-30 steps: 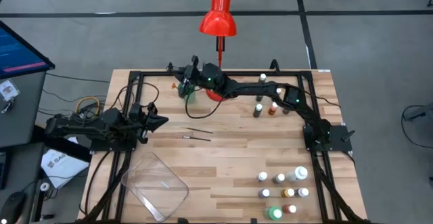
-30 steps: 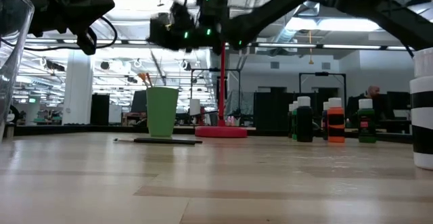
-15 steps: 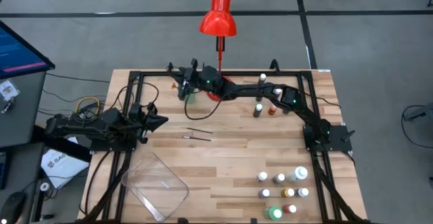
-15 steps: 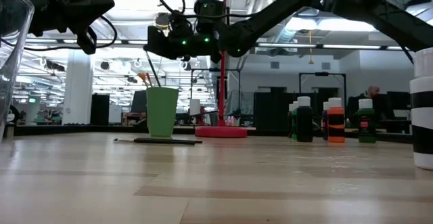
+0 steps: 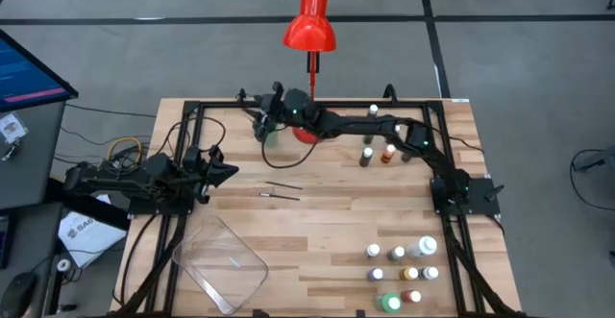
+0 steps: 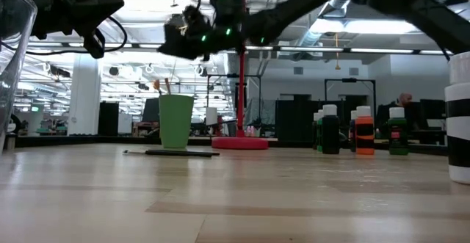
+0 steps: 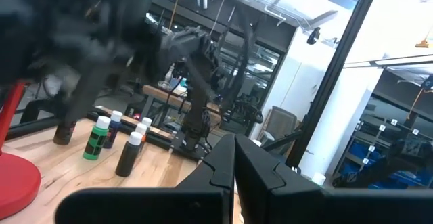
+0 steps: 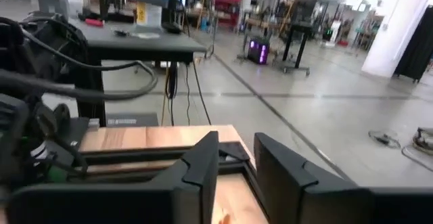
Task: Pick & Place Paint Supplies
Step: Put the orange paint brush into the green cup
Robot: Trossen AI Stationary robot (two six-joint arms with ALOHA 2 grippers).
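Green cup (image 5: 268, 135) | right pincer (image 5: 261, 121) above, fingers parted, empty

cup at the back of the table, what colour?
Green; the cup shows best in the low view.

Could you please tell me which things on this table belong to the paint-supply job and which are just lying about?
Job:
paint bottles, near group
paint bottles by the lamp
brushes on the wood
brush in the green cup

Lying about:
red lamp
clear plastic tray
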